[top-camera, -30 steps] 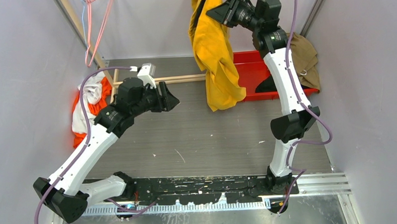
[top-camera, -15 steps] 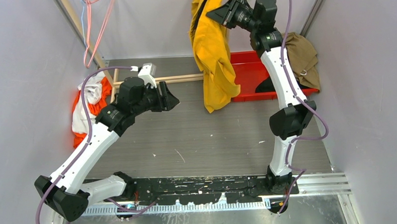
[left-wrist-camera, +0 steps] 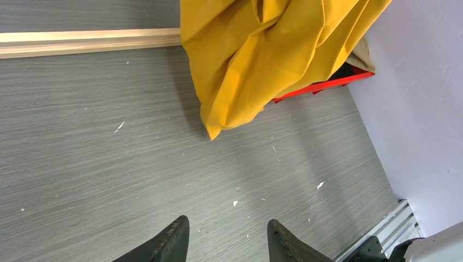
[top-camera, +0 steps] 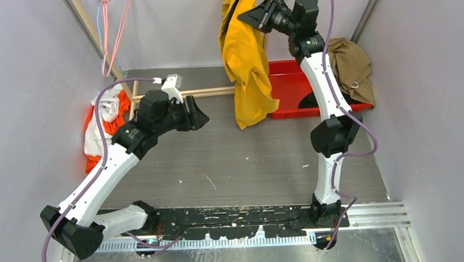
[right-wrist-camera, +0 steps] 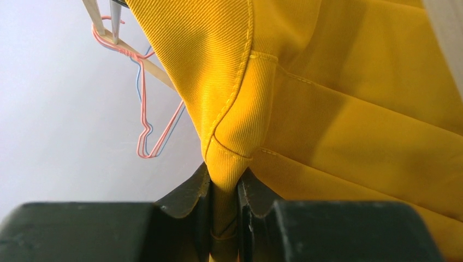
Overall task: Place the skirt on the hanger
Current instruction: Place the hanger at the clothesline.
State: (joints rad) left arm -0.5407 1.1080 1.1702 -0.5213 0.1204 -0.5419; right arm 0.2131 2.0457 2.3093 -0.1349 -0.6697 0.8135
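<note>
Right pincer (right-wrist-camera: 224, 218): jaws narrow, clamped on a seamed fold of the yellow skirt (right-wrist-camera: 338, 109). Cloth is pinched flat between the two fingers. Only a thin ridge is held.

Skirt hangs high at upper centre of the overhead view. Its lower corner hangs over the tabletop (top-camera: 230, 160), in front of the red bin (top-camera: 298, 85). Whether the tip touches the surface cannot be told.

Left pincer (left-wrist-camera: 226, 240): jaws moderately apart, nothing between them. It hovers well above the tabletop at centre left, aimed at the skirt's lower corner and well apart from it.

Wire hangers (right-wrist-camera: 150, 125), pink and blue, hang on a wooden pole (right-wrist-camera: 136, 57) at upper left of the right wrist view. They are well apart from the skirt.

Risks, as judged:
- The grip is on a narrow fold, so a swing or a tug from the other arm could pull the cloth free.
- The skirt is bunched, and no waist opening is presented for a hanger to enter.
- The thin hangers overlap, so a grab could take both or knock them off the pole.

Hard to make out:
- The skirt's top edge is cut off by the frame in the overhead view.
- The waistband is not identifiable.
- The hanger hooks and the way they sit on the pole are too small to read.
- The olive cloth (top-camera: 349, 63) at right drapes over the bin's far end and hides it.
</note>
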